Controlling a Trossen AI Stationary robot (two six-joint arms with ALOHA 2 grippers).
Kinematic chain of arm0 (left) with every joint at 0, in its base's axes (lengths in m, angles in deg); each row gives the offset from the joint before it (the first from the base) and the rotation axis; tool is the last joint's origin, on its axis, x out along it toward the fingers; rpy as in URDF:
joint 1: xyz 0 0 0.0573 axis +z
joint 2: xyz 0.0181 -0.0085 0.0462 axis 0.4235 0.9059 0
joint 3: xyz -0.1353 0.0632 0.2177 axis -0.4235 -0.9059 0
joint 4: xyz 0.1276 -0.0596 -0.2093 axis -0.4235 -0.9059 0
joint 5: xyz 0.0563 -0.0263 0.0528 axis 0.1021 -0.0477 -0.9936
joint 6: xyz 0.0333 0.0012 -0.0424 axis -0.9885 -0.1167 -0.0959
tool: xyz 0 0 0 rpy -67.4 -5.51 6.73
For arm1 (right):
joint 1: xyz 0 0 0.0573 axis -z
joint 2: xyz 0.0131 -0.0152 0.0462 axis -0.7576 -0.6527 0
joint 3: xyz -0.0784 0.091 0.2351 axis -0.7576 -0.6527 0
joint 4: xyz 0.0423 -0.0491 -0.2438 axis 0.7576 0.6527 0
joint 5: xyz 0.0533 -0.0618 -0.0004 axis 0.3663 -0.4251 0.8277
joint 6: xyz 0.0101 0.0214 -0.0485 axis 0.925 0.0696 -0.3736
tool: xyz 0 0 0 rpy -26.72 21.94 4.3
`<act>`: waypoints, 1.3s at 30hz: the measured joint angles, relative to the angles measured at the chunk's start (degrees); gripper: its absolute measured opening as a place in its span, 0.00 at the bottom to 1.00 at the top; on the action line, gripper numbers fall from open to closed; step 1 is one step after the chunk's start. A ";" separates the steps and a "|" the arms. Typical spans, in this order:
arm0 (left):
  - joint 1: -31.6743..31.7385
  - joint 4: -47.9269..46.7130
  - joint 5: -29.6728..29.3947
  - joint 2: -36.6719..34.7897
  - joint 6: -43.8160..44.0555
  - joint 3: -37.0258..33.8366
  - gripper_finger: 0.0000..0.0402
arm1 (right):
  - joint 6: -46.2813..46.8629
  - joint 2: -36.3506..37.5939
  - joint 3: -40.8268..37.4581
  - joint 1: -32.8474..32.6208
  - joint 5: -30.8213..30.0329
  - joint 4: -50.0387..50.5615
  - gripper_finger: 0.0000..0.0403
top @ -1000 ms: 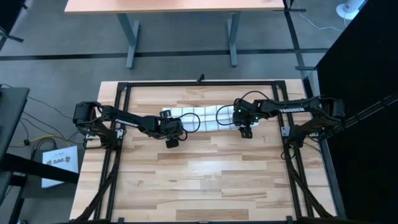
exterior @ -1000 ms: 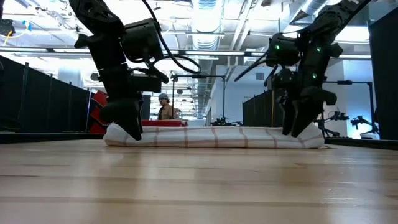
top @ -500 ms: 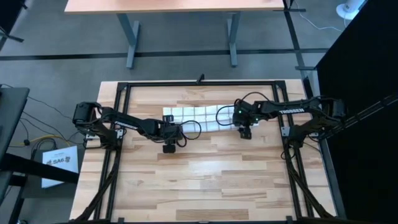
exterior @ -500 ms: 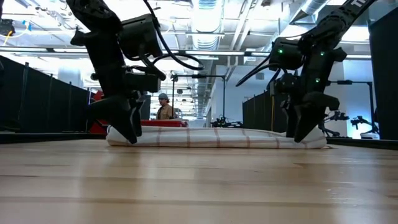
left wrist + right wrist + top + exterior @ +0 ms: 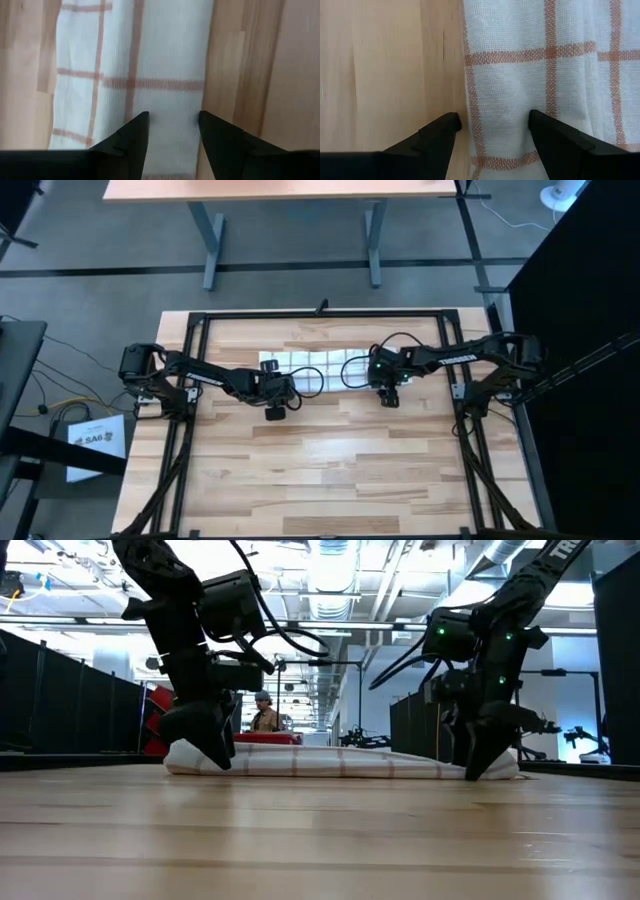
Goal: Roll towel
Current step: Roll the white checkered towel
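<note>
The towel lies as a long, low, flattened band across the far half of the table, already folded or partly rolled into a narrow strip. Its grid reads reddish-orange in the wrist views, not dark. No tag is visible.

The left gripper is down at the towel's left end. Its jaws stand moderately apart, straddling the strip's near fold, with cloth between the fingers. Whether they pinch the cloth cannot be confirmed; a gap shows on each side.

The right gripper is down at the towel's right end. Its jaws are wider apart, one finger over bare wood just beside the towel's edge, the other on the cloth. The edge sits between them, not yet clamped.

In the low view both grippers, left and right, point steeply down with tips at the towel's near side, touching or nearly touching the table.

Judgement: the two arms are placed one at each end of the towel so that the near edge can be taken evenly and turned over along its whole length. Spacing them at the ends should keep the roll straight.

Risk: the cloth is thin and limp; an uneven grip at either end of the towel would likely skew the roll or let the middle sag.

A person stands in the room well beyond the towel, clear of the work.
</note>
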 joint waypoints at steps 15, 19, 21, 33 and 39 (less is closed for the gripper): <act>-0.11 3.14 -1.90 6.67 -0.11 0.31 0.17 | 1.53 0.10 -0.07 0.33 0.00 0.83 0.47; 0.37 3.29 0.67 6.75 0.04 0.63 0.04 | 1.97 0.09 -0.07 0.35 0.52 0.94 0.40; 0.37 3.19 0.90 6.77 1.12 0.63 0.02 | 3.14 0.09 -0.07 0.35 0.73 0.90 0.30; -1.90 -4.97 11.07 -0.64 11.81 0.37 0.01 | 15.27 1.61 -0.32 -4.46 14.19 4.30 0.04; -3.24 -7.00 24.20 -4.49 14.94 0.44 0.00 | 26.07 5.34 -0.46 -10.97 21.78 5.88 0.04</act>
